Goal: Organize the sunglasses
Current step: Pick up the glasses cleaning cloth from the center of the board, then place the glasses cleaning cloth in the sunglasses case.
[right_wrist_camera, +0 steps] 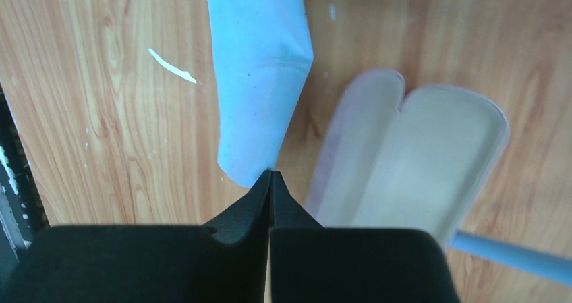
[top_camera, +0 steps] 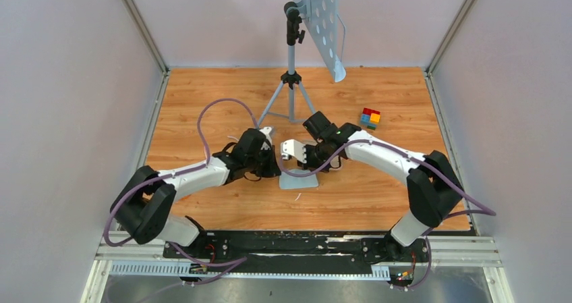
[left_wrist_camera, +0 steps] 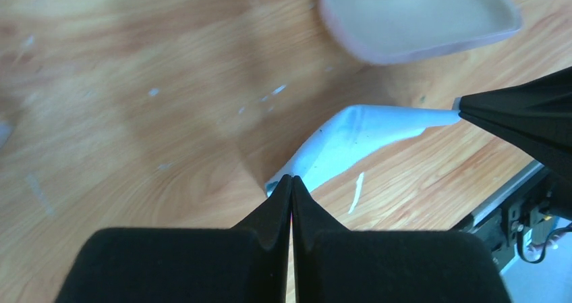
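Btwn L tool (left_wrist_camera: 291, 179), R tool (right_wrist_camera: 271, 174): cloth (right_wrist_camera: 260, 80)

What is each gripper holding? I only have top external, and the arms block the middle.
Observer: The left wrist view shows the left gripper shut on one corner of the light blue cloth.
Operator: And the right?
Observer: The right wrist view shows the right gripper shut on another corner of the same cloth.
Operator: Is the case open?
Observer: Yes. The pale pink case lies open beside the cloth, and the part of its inside that shows is bare.
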Robot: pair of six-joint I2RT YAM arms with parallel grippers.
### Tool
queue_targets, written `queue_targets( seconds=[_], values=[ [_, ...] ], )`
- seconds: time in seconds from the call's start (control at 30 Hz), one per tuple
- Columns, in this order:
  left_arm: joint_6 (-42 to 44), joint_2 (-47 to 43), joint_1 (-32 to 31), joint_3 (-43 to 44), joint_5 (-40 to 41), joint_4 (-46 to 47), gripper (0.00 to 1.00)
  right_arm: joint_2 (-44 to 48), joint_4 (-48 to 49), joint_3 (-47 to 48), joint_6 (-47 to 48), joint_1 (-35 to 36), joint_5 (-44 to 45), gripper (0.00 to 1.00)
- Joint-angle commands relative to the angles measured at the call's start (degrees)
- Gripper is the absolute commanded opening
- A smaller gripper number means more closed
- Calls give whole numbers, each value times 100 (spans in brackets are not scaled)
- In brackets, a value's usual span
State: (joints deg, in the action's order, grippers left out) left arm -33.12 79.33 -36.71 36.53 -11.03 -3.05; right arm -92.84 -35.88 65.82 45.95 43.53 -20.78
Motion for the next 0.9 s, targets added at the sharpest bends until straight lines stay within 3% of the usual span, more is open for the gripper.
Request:
queue_targets(
  seconds=[0.0,0.37,0.87],
  values=[
    [-32,401,-273,634,96,201,0,450,-250,-129,-85,-374,9,0],
    [-10,1382,-403,1819,104,95,0,868,-232,-434,-102,-1256,-57,0],
    [-27,2246,-416,2576,145,-48,0,520,142,-459,-289,-1906,-182,0]
  ],
)
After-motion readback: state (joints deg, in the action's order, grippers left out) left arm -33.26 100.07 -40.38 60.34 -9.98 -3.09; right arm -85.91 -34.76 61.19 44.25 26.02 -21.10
